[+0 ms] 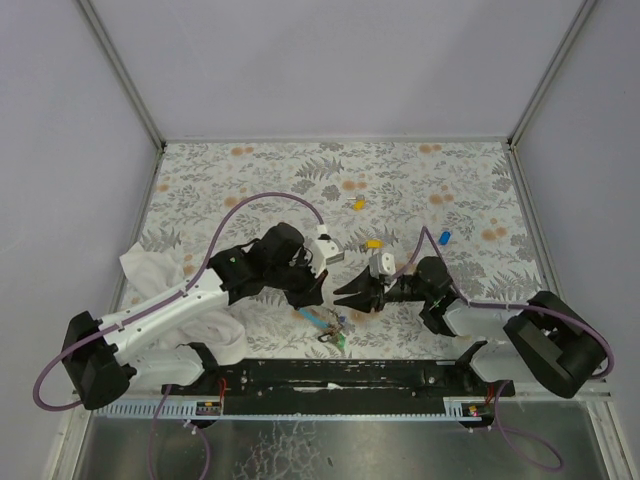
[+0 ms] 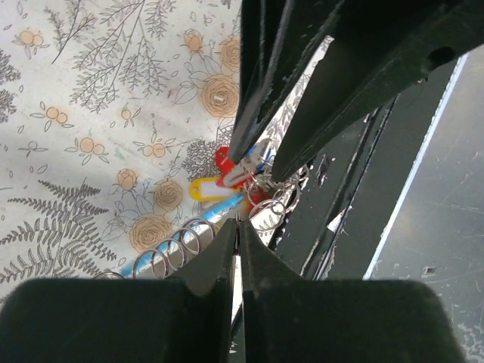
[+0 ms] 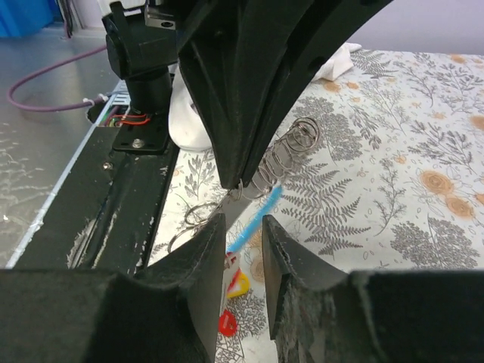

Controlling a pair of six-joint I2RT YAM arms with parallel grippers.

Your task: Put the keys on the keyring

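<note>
The floral-patterned surface (image 1: pixel 250 170) carries a crumpled white cloth (image 1: pixel 150 268) at its left edge. Near the middle of the near edge, the left gripper (image 1: pixel 318 293) and right gripper (image 1: pixel 345 297) meet tip to tip just beside the keyring (image 1: pixel 322 322). The left gripper's jaws are pressed together. The right's stand narrowly apart with nothing between them. A red key (image 2: pixel 221 159) lies by the rings. Toward the middle lie a yellow key (image 1: pixel 358 204), a second yellow key (image 1: pixel 374 243) and a blue key (image 1: pixel 445 237), each apart.

Overhead camera; wrist cameras close, sharing keyring (image 2: pixel 266 215)
</note>
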